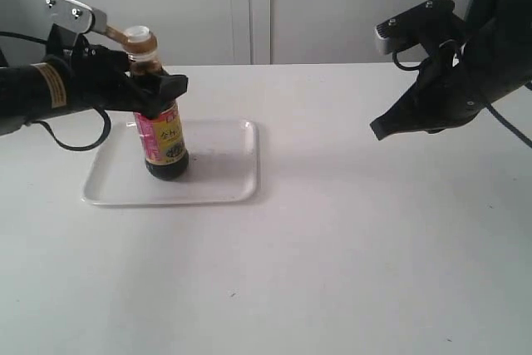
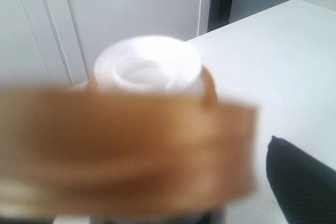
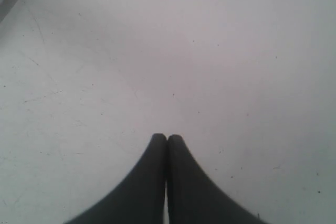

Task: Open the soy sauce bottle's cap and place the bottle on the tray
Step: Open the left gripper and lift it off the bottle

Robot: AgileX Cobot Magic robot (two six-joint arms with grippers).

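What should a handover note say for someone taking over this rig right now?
Left gripper: open around the soy sauce bottle at its shoulder.
Right gripper: shut, empty, hanging above the bare table on the right.
Bottle stands upright on the tray.
Cap: lid flipped open, white spout exposed.
Done: cap opened, bottle on tray.
Left: pull the left arm clear.

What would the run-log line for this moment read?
soy sauce bottle: upright on tray | cap: flipped open | left gripper: open around bottle | right gripper: shut, empty, above table
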